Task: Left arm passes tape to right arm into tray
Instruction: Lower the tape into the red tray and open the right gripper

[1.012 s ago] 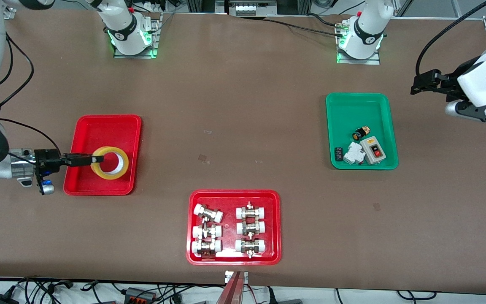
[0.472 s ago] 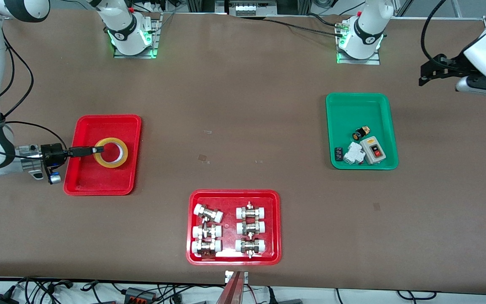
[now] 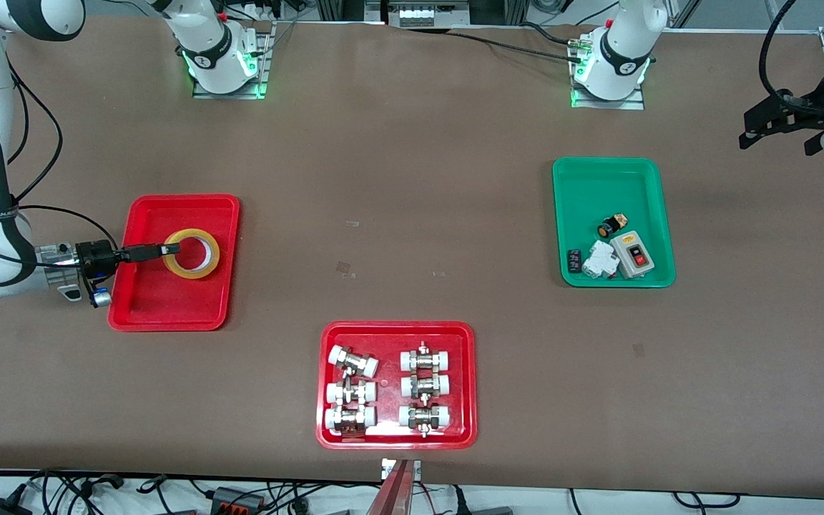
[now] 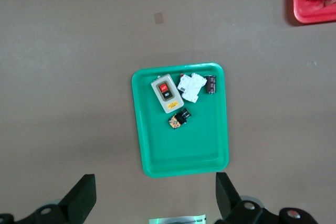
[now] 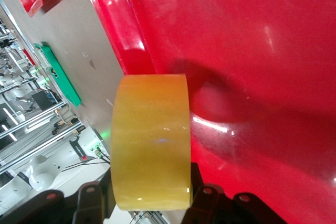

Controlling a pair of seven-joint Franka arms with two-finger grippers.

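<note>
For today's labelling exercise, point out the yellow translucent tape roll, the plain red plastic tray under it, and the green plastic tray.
Yellow translucent tape roll (image 3: 189, 269): front view, on its yellow rim.
Plain red plastic tray (image 3: 162, 304): front view, bare floor.
Green plastic tray (image 3: 601, 189): front view, bare floor.

Bare brown table (image 3: 412, 179) runs wide between the plain red tray (image 3: 146, 311) at the right arm's end and the green tray (image 3: 612, 179) toward the left arm's end. Tape (image 3: 192, 253) and right gripper (image 3: 171, 249) occupy the middle of the plain tray; its strip nearest the front camera lies bare. Fittings tray (image 3: 395, 332) blocks the middle near edge. Left gripper (image 3: 777, 132), jaws wide, hangs over bare table past the green tray, whose switch parts (image 3: 616, 254) crowd its nearer half.
</note>
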